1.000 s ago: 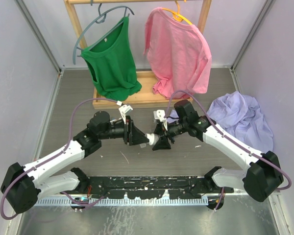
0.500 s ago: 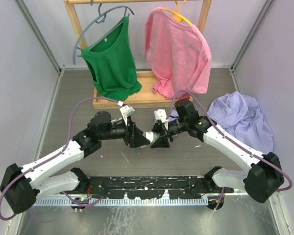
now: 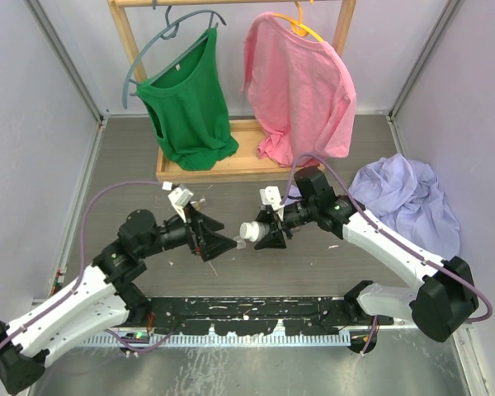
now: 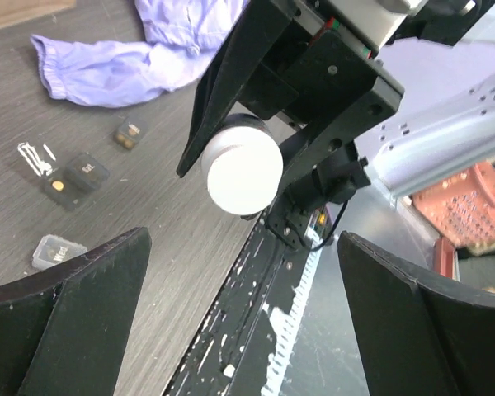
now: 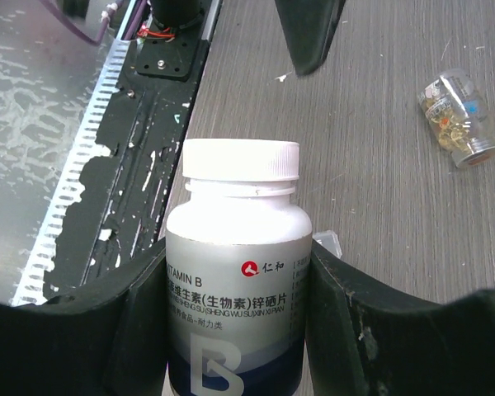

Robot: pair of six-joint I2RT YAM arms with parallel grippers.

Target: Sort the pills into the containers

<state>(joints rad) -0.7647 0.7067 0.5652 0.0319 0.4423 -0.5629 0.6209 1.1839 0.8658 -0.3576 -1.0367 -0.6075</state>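
The right gripper point(image 5: 239, 252) is clamping a white pill bottle point(image 5: 239, 272) labelled Vitamin B by its body, both fingers pressing on its sides, and is holding it on its side above the desk point(image 5: 379, 181) with the white cap point(image 5: 242, 159) pointing left. The cap is sitting fully on the neck. The left gripper point(image 3: 221, 245) is standing wide open with nothing in it, facing the cap end-on and just apart from it; the left wrist view is showing the round cap face roughly centred between the two spread fingers. The containers are lying on the desk on the right side, near the lilac garment point(image 4: 148, 58): several dark squarish tubs point(image 4: 89, 167) grouped together and a clear tub point(image 4: 56, 250) just beside them, all well below the held bottle. A clear vial point(image 5: 455, 124) holding yellowish capsules is lying on its side on the desk, apart from them. In my judgement the step in hand is uncapping the bottle, and no pills are being sorted yet. The next move is calling for the left gripper to advance along the bottle's axis, close squarely on the cap rim and twist it while the right gripper is keeping the body from turning.
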